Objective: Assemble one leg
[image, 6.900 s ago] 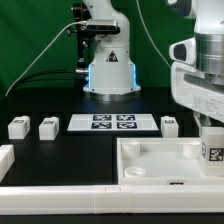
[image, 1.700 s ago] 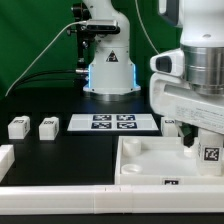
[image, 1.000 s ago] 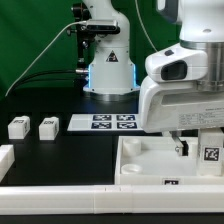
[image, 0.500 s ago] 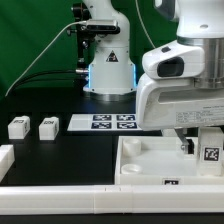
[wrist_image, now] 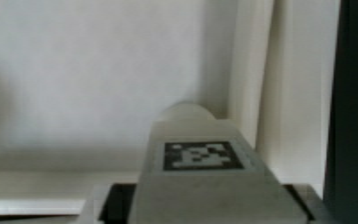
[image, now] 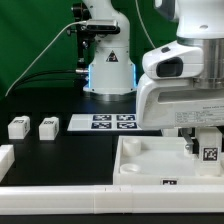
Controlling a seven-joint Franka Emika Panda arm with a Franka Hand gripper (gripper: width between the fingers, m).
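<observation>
My gripper (image: pixel 196 143) clamps a tagged leg (wrist_image: pixel 204 165) upright in the tabletop's (image: pixel 150 157) near right corner, already in its socket

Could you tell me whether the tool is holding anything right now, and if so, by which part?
Yes, it appears to hold a leg by its upper end, standing in the tray-like piece; the fingers themselves are barely visible.

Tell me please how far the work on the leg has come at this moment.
Done: one leg appears set in its socket; the wrist view shows it between the gripper's fingers, though their contact is not clearly visible. In hand: the gripper holds it upright in the large white tray-like piece. Left: screwing it tight. Two other legs lie untouched beside the marker board.
</observation>
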